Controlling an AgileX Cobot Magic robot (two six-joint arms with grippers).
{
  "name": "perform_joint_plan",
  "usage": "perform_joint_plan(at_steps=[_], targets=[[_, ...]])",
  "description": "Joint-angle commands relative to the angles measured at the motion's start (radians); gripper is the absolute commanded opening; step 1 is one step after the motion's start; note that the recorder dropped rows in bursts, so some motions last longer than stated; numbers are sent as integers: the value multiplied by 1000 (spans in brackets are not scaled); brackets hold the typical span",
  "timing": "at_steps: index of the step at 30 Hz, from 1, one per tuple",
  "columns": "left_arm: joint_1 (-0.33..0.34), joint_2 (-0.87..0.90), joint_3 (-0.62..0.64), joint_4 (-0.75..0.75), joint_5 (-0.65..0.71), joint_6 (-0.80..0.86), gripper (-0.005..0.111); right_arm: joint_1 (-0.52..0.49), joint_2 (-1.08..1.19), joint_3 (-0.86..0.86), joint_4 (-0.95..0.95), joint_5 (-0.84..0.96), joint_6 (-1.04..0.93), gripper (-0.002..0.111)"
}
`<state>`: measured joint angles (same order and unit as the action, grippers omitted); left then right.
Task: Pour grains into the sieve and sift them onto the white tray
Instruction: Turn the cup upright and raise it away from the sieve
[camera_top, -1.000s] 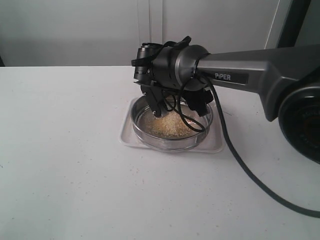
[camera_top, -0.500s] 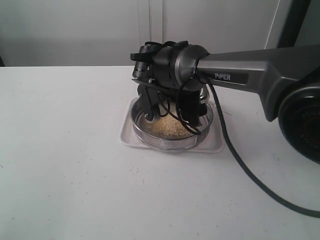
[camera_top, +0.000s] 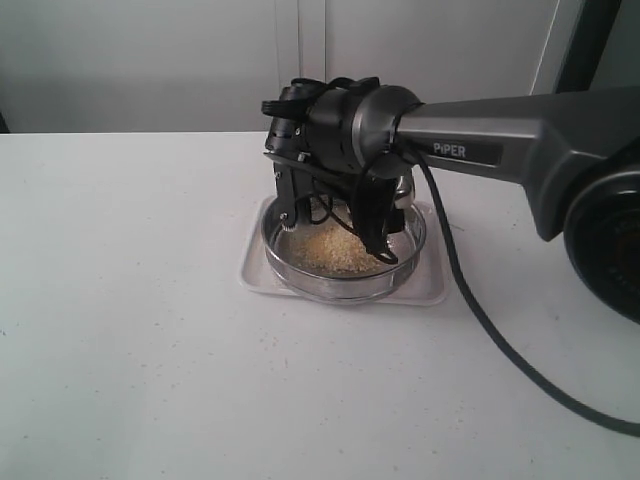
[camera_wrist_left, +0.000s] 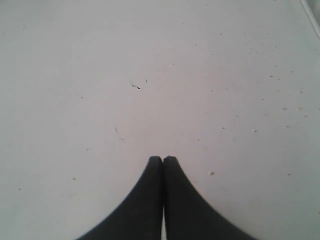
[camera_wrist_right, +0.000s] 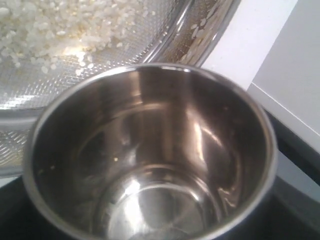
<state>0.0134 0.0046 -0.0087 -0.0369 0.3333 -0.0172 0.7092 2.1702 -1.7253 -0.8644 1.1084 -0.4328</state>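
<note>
Nearest you, one white tray (camera_top: 256, 276), round-cornered and low-rimmed, lies mid-table. On it sits one round sieve (camera_top: 332, 287), shiny steel wall, fine mesh, carrying one heap of yellow and off-white grains (camera_top: 335, 256). Above, your right gripper (camera_top: 330, 222) clasps one smooth steel cup (camera_wrist_right: 150, 165), nearly bare inside; it has rolled leftward since a second ago. Your left gripper (camera_wrist_left: 163, 160) is pinched closed over speckled white tabletop (camera_wrist_left: 150, 60).

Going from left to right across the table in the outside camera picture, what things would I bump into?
white tray, its left rim → sieve, its steel wall → grains → black cable → arm's big dark base
</note>
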Motion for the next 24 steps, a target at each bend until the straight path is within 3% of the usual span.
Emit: perform_joint_plan(at_steps=[1, 14, 24], targets=[[4, -5, 9, -6, 3, -2, 0, 1, -44, -9, 3, -34, 77, 0], [4, -5, 9, -6, 3, -2, 0, -3, -138, -9, 218, -136, 105, 0], [4, -5, 9, -6, 3, -2, 0, -119, -174, -9, 690, -260, 77, 0]])
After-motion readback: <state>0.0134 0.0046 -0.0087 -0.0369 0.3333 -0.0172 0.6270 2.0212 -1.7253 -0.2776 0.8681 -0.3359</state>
